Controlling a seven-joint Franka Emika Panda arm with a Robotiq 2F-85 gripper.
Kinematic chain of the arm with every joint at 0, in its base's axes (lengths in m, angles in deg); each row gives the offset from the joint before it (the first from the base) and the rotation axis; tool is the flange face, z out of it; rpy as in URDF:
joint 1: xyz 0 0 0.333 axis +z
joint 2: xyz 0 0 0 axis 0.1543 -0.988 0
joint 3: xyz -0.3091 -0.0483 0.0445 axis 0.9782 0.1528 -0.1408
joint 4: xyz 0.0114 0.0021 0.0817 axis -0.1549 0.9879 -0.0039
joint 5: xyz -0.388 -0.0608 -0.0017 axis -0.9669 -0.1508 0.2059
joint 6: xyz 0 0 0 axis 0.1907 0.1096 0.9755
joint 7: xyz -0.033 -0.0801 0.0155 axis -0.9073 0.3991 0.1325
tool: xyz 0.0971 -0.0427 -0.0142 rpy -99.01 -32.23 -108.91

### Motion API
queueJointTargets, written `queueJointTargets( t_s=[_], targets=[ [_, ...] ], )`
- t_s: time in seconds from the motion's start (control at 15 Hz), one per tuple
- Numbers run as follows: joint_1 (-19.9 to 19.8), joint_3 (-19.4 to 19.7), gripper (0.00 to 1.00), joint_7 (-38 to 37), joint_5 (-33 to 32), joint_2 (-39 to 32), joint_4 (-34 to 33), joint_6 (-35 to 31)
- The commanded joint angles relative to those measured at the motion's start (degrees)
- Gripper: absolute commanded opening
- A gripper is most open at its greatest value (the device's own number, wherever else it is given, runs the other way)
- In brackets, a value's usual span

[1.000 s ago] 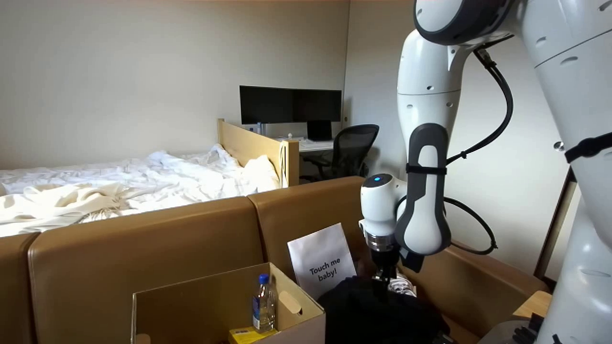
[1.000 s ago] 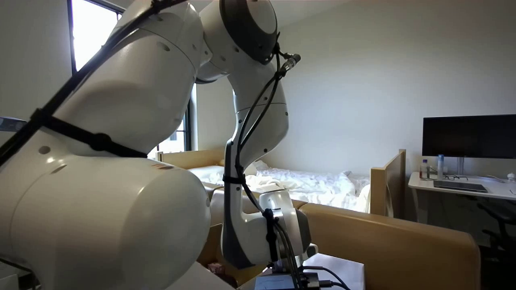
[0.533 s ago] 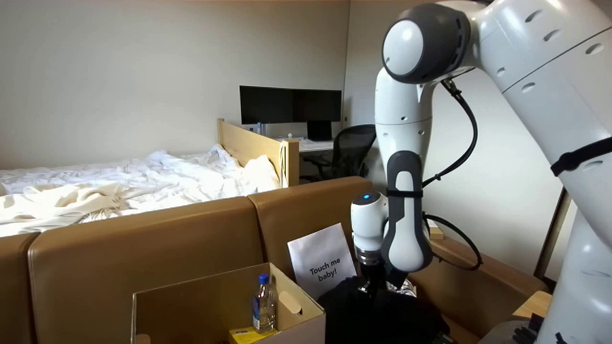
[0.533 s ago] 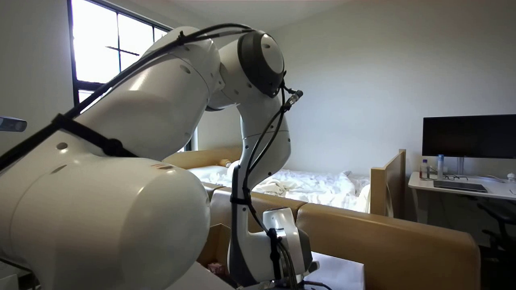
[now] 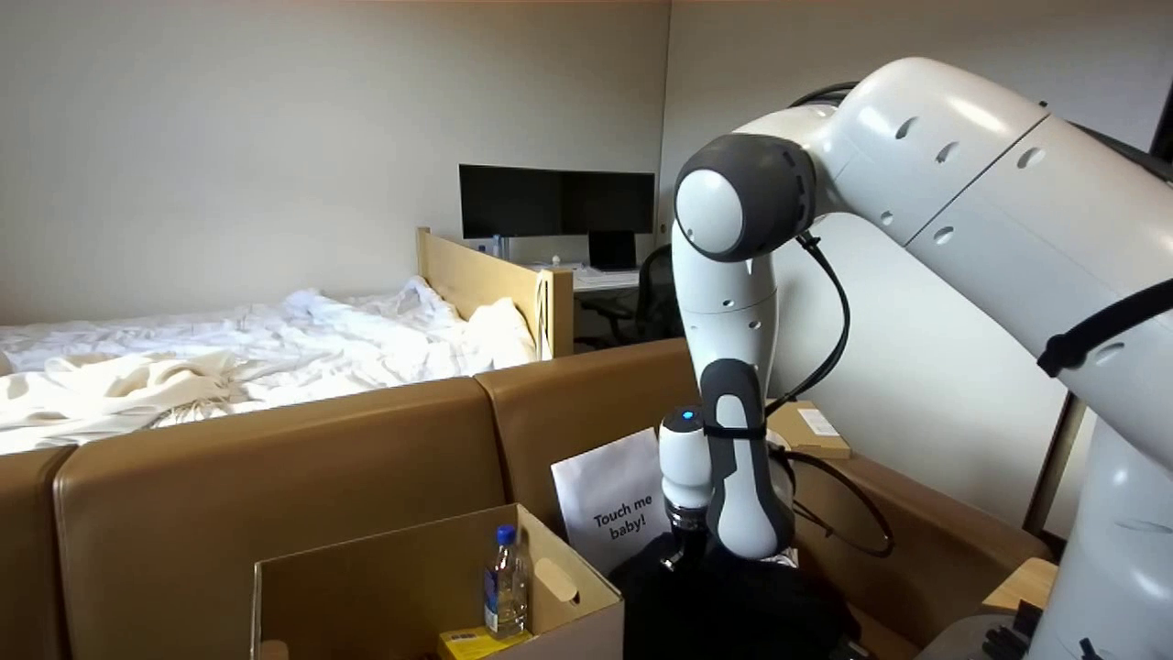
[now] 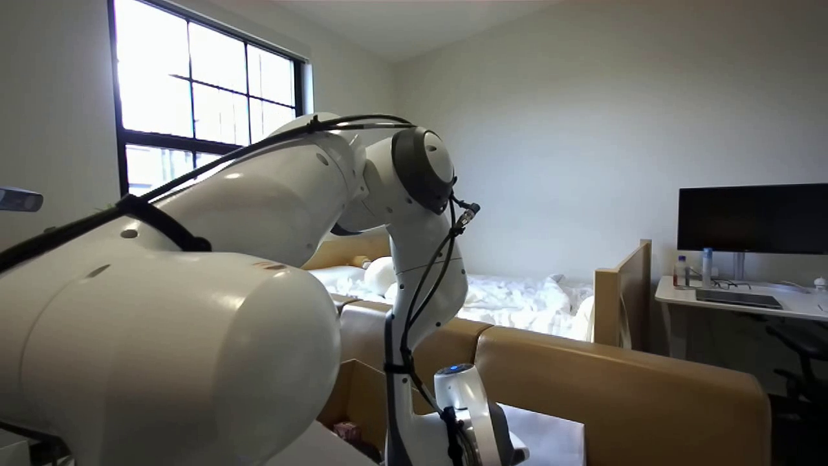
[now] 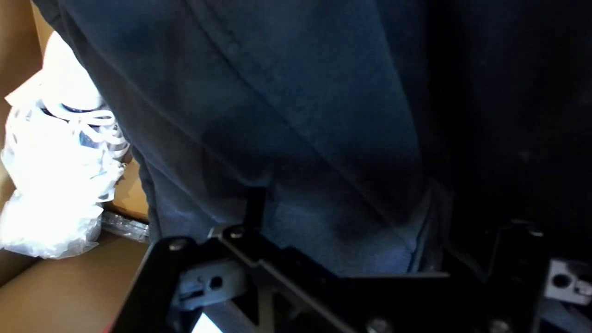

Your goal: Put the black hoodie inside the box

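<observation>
The black hoodie (image 7: 314,120) spreads below the fingers (image 7: 255,212), which stand well apart, its cloth filling much of the wrist view between and beyond them; whether the tips touch it, I cannot tell. In an exterior view it lies heaped just beside the end wall of the open-topped cardboard box (image 5: 376,587), outside it. A white sheet (image 5: 607,500), tilted before the brown sofa back (image 5: 275,486), reads "Touch me baby!"; print on the blue-capped bottle (image 5: 506,587) and the yellow carton (image 5: 476,644), both within the box, is too small to read. Open air stands over the box's rim; a white plastic bundle (image 7: 60,185) lies past the hoodie's edge.
</observation>
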Motion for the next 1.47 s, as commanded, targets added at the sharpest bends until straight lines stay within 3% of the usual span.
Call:
queueJointTargets(
  t_s=[0.0,0.33,0.53,0.6,0.73,1.13,1.4],
  targets=[
    [2.5,0.2,0.8,7.3,11.7,-3.8,-0.6,-2.1],
    [2.5,-3.0,0.47,18.6,23.3,-4.9,0.2,2.3],
    [4.3,-1.7,0.29,20.8,26.0,-5.3,-0.9,6.4],
    [3.9,-1.9,0.23,21.6,25.8,-4.7,-1.4,9.2],
    [-1.0,-5.2,0.11,26.1,23.0,-1.8,-2.6,16.7],
    [-8.8,-11.1,0.07,39.1,16.4,8.7,-2.9,31.7],
    [-13.2,-16.9,0.08,47.2,14.3,19.1,-3.2,48.2]
  ],
)
